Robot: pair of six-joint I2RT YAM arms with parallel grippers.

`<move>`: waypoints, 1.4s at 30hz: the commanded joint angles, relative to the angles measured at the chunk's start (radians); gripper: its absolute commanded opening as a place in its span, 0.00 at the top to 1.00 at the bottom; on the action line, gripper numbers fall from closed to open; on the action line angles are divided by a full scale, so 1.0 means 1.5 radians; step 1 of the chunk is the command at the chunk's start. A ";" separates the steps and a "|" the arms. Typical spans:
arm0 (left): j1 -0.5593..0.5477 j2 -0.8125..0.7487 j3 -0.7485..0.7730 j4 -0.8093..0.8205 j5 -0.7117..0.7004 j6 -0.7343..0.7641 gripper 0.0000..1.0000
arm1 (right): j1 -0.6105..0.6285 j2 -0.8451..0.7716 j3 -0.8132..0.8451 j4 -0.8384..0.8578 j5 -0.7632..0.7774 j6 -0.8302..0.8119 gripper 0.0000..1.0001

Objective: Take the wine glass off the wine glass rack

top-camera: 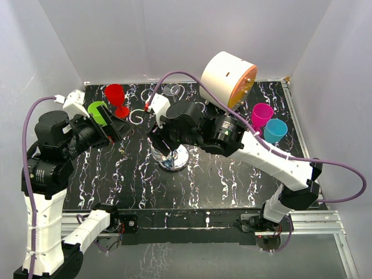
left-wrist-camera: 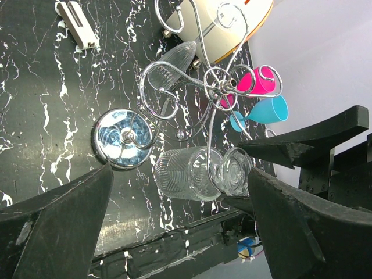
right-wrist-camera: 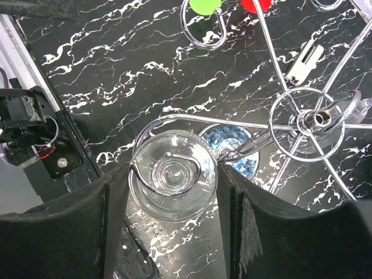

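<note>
The wine glass rack point(top-camera: 176, 160) stands mid-table, a silver wire stand with scroll arms on a mirror base; it also shows in the left wrist view point(left-wrist-camera: 222, 87) and the right wrist view point(right-wrist-camera: 317, 119). A clear wine glass point(right-wrist-camera: 173, 174) hangs upside down from a near scroll arm and also shows in the left wrist view point(left-wrist-camera: 189, 174). My right gripper point(right-wrist-camera: 171, 195) reaches over the rack point(top-camera: 161, 138), with its fingers against both sides of this glass. My left gripper point(left-wrist-camera: 180, 232) point(top-camera: 113, 131) is open and empty, left of the rack, facing it.
A second clear glass point(left-wrist-camera: 174, 55) hangs on a far arm. Green point(top-camera: 99, 113) and red point(top-camera: 116, 96) glasses are by my left gripper. Pink point(top-camera: 261, 114) and cyan point(top-camera: 275, 131) glasses are on the right. A white drum with an orange face point(top-camera: 228, 78) stands behind the rack.
</note>
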 commanded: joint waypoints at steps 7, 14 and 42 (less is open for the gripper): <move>-0.003 -0.003 -0.002 0.009 -0.002 0.008 0.01 | 0.004 -0.004 0.064 0.032 -0.022 -0.001 0.80; -0.003 -0.003 -0.002 0.010 -0.002 0.007 0.01 | 0.004 -0.002 0.079 0.037 -0.037 0.001 0.84; -0.003 -0.022 0.023 -0.008 -0.087 0.014 0.01 | 0.003 0.057 0.132 0.071 -0.025 0.014 1.00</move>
